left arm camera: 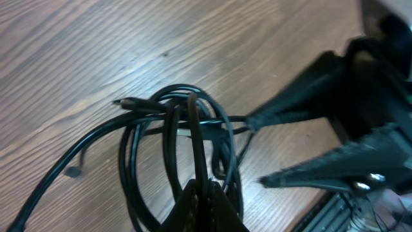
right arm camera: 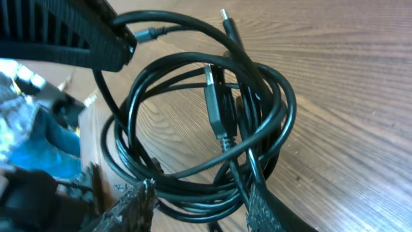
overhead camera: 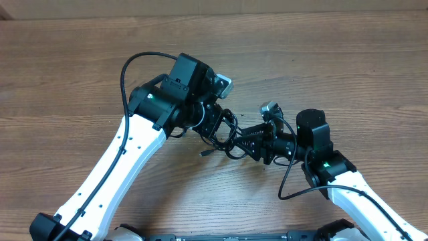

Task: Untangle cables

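In the air above the worktop (overhead camera: 80, 67), near the middle: cables (overhead camera: 227, 144) in a bunch, between left claw (overhead camera: 217, 128) and right claw (overhead camera: 251, 142).

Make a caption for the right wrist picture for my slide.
Open right gripper straddling looped black cables over a wooden table.

Looks like robot lab: wood-grain table (overhead camera: 60, 73), left arm (overhead camera: 124, 161), right arm (overhead camera: 361, 194).

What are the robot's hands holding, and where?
The left gripper pinches a few looped strands of the cables, away from the plugs. The right gripper stands open around the bunch, gripping nothing.
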Controlling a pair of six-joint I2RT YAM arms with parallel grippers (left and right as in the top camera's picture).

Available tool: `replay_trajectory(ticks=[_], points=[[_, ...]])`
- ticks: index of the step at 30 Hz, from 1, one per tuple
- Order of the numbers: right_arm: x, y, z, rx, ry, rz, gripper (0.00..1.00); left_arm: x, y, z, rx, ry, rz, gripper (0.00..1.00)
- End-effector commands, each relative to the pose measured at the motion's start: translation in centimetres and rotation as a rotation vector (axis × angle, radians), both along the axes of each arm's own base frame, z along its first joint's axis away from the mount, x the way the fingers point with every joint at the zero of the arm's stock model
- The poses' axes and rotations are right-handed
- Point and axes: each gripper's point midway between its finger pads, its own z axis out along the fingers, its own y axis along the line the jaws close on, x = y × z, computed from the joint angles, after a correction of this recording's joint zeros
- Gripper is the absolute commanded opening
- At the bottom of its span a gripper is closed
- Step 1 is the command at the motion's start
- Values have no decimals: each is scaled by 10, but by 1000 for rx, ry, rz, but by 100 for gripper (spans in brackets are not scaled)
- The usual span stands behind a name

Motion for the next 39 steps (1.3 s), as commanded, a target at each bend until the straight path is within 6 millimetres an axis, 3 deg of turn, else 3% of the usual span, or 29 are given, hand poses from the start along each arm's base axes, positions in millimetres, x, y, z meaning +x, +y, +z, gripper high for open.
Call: replay_trajectory(ticks=[1,15,21,23,29,33,39], points=[[2,-1,0,-32,-60,17,47,-8,-14,15,-81,-14,-108,4],[4,-15,-25,-168,-65,-16,46,-11,-14,15,-91,13,-95,4],[4,-16,-26,-171,-63,-21,9,-10,-12,14,-88,20,-70,4],[4,-16,-26,-170,-58,-21,4,-5,-8,14,-85,24,-31,4],[-24,-5,-26,-100,32,101,4,21,14,15,-89,23,146,4],[-44,4,-14,-12,63,209,4,38,33,12,-33,-2,299,4],[-67,14,9,118,66,360,4,44,36,13,-27,-20,334,4]])
